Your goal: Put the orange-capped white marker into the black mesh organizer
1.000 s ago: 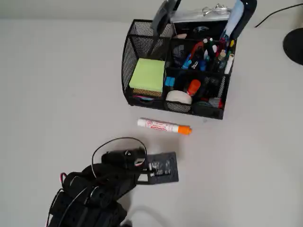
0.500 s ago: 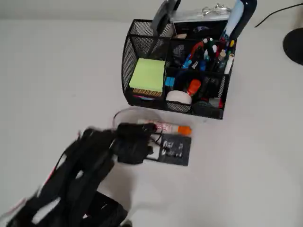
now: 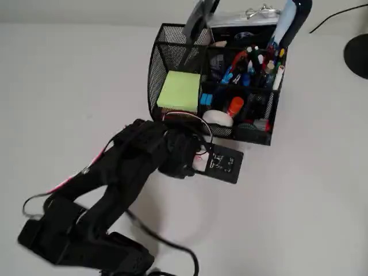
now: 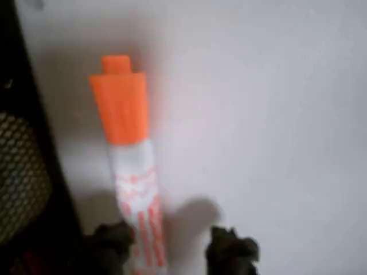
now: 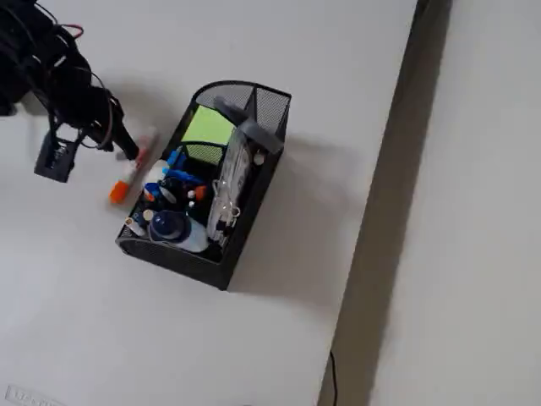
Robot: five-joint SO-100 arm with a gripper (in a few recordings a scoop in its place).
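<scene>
The orange-capped white marker (image 5: 129, 172) is seen lying on the table (image 5: 279, 321), just beside the black mesh organizer (image 5: 203, 254), with the gripper (image 5: 127, 150) lowered over its barrel.

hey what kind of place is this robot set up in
Probably an office desk: a black mesh organizer full of pens and a green sticky-note pad stands on a plain white table, with an orange-capped white marker beside it.

White worktop (image 3: 305, 201), as I see it from the console.
On it lie the orange-capped white marker (image 4: 131, 166) and, just beside it, the black mesh organizer (image 3: 172, 54).
</scene>
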